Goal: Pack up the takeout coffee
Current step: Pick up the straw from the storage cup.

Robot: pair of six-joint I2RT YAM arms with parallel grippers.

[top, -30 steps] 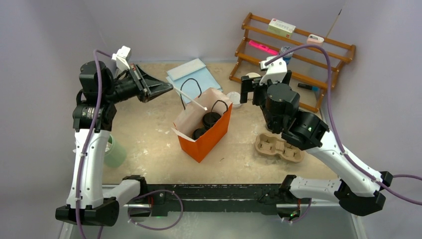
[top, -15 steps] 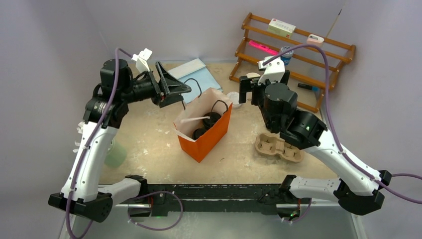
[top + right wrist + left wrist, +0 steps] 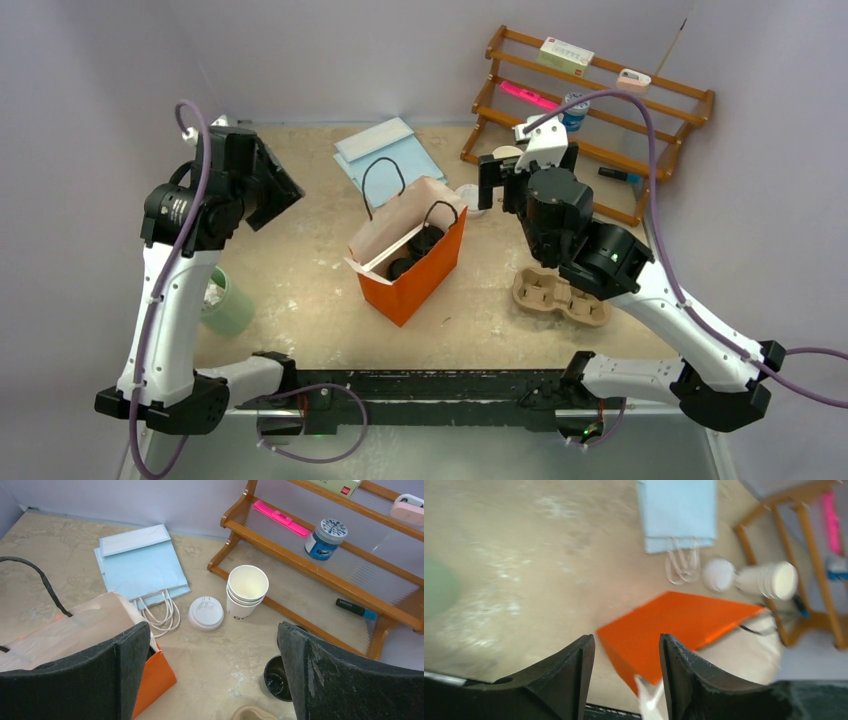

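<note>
Left arm (image 3: 175,300) has swung back from the orange bag (image 3: 420,280); the white stick it carried is in the bag.
The left jaws stand half apart, apparently empty, and the right jaws gape wide, holding nothing. Lidded black cups (image 3: 425,240) sit inside the bag. Two open black cups wait on the counter (image 3: 300,280) by the wooden rack (image 3: 300,565), near the white cups (image 3: 245,592).

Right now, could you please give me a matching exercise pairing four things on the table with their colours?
Things:
1. upright bag
2. flat bag
3. two-cup carrier
4. stacked cups

Colours:
A. white
B. orange
C. brown
D. light blue

Pairs: 1-B, 2-D, 3-C, 4-A
</note>
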